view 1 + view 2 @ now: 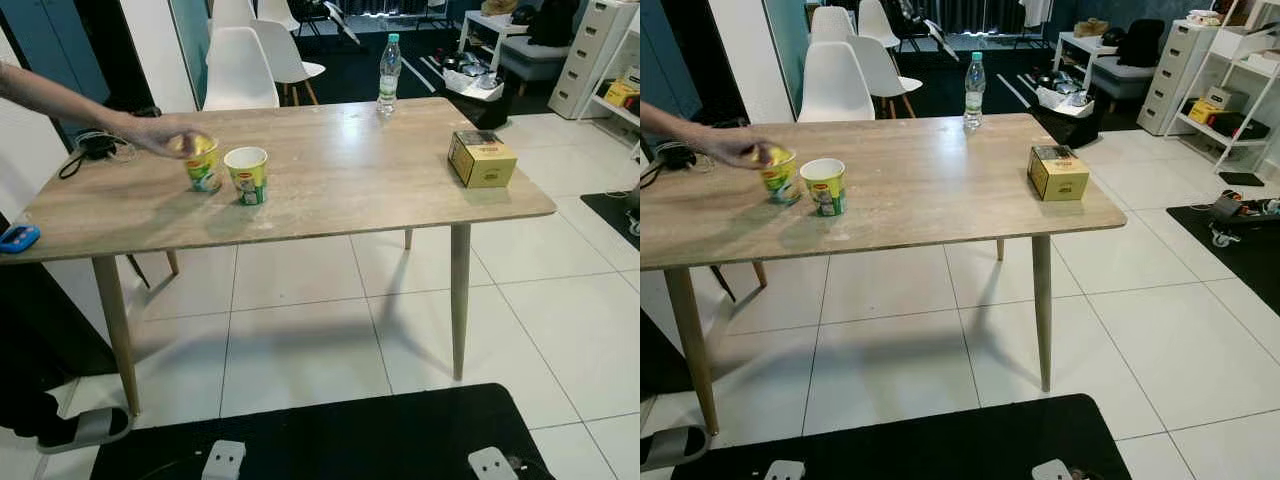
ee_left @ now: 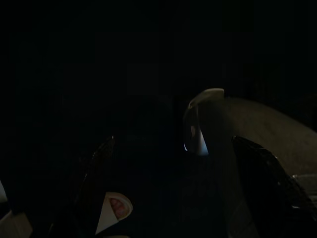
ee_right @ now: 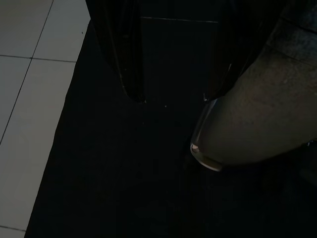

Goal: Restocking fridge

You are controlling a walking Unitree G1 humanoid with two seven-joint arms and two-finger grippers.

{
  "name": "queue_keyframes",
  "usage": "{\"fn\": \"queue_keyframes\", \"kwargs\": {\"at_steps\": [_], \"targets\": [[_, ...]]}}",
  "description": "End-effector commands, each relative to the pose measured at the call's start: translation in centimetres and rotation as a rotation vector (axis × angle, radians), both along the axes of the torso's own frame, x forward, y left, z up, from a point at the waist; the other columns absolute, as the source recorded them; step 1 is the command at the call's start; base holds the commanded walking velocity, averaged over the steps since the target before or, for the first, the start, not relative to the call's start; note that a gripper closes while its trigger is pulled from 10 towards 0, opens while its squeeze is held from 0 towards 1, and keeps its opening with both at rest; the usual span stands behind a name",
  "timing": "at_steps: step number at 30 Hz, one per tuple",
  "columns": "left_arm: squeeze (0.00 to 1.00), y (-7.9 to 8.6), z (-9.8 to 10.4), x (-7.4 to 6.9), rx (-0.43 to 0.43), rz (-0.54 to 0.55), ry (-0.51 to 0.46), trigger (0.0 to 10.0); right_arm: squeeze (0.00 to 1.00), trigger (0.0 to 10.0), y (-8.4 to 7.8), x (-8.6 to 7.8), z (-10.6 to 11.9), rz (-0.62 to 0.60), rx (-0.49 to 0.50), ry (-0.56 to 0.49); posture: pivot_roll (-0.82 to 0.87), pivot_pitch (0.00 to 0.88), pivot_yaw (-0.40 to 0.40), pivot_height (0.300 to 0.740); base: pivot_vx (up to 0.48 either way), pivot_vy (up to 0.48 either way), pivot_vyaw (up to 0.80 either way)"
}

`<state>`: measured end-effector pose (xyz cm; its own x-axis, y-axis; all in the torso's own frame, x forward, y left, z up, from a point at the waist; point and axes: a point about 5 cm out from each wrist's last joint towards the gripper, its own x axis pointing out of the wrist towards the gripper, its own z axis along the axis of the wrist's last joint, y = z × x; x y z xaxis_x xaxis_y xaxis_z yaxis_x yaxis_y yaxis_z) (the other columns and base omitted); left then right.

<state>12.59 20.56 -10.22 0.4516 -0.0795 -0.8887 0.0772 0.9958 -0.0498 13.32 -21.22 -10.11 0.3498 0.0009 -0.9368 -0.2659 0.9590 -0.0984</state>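
Two green-and-yellow noodle cups stand on the left part of a wooden table (image 1: 360, 190). A person's hand (image 1: 150, 132) rests on the top of the left cup (image 1: 203, 167); the right cup (image 1: 247, 176) stands free beside it. A clear water bottle (image 1: 389, 75) stands at the far edge, and a yellow box (image 1: 482, 159) sits near the right end. Both arms hang idle below the table. In the dark left wrist view my left gripper (image 2: 173, 141) is open with nothing between its fingers. My right gripper (image 3: 173, 98) is open over a black mat.
A blue object (image 1: 18, 238) lies at the table's left corner, with black cables (image 1: 95, 148) farther back. White chairs (image 1: 240, 70) stand behind the table. A black mat (image 1: 350, 430) lies on the white tiles at my feet. White drawers and shelves (image 1: 590, 50) stand at the right.
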Motion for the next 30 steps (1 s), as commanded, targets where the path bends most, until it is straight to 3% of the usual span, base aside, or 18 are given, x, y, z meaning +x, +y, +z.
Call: {"fn": "queue_keyframes", "kwargs": {"at_steps": [1, 19, 30], "targets": [[0.00, 0.2, 0.0, -0.1, 0.002, -0.003, 0.000, 10.0, 0.00, 10.0, 0.0, -0.3, -0.1, -0.005, -0.003, 0.005, 0.08, 0.000, -0.016, 0.740, 0.000, 0.000, 0.00], [0.00, -0.5, -0.1, -0.1, 0.000, -0.035, 0.002, 10.0, 0.00, 10.0, 0.2, -0.5, -0.2, 0.006, -0.019, 0.006, 0.08, 0.000, -0.007, 0.740, 0.000, 0.000, 0.00], [0.00, -0.6, -0.1, -0.2, 0.000, -0.037, 0.004, 10.0, 0.00, 10.0, -0.1, 0.4, 0.1, 0.079, -0.128, -0.042, 0.08, 0.000, -0.006, 0.740, 0.000, 0.000, 0.00]]}}
